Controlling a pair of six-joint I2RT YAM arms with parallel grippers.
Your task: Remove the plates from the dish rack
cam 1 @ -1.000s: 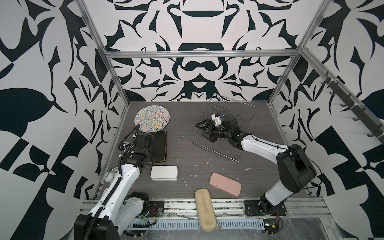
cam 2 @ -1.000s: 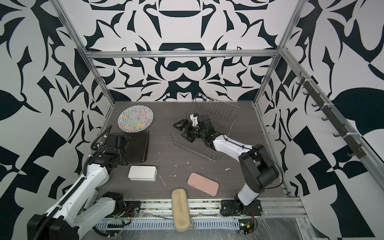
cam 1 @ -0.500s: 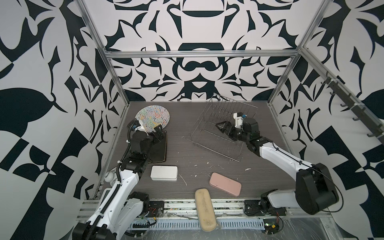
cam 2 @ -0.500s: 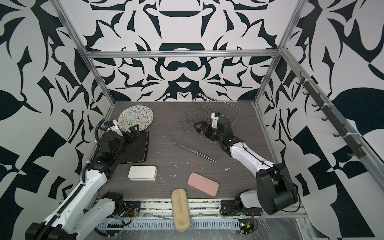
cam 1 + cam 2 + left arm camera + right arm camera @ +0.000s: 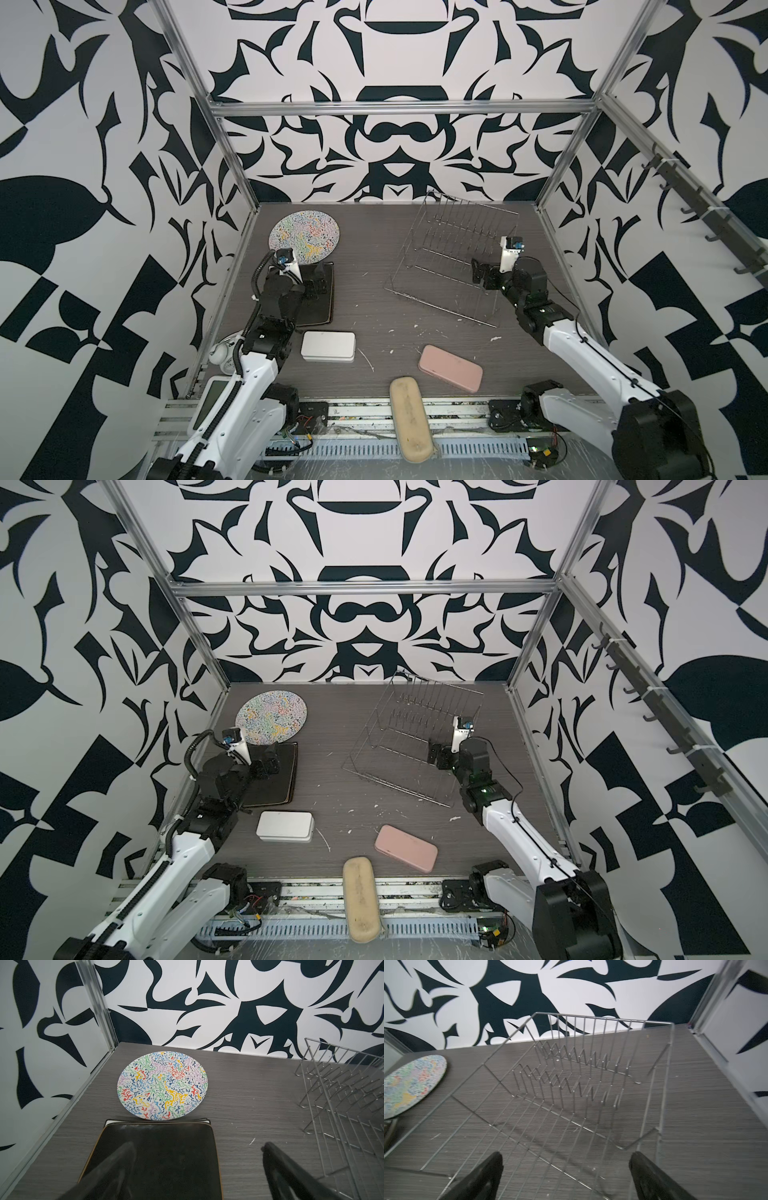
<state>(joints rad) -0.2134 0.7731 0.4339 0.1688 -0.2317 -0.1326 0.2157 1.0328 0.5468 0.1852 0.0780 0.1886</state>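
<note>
Wire dish rack (image 5: pixel 453 257) stood rear right, right gripper (image 5: pixel 566 1157) spread wide at its near edge. Left gripper (image 5: pixel 198 1147) hung wide over stacked black square plates (image 5: pixel 325 306), count unclear, just beside the round plate (image 5: pixel 304 237).

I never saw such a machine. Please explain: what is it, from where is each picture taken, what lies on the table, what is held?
Two robot arms work at a dark table. Two pictures look down from above; two come from wrist cameras. The wire dish rack is empty. A round plate and stacked square plates lie flat on the left; a white tin, a pink case and a beige case lie nearer the front. The left tool and right tool are open, holding nothing.
</note>
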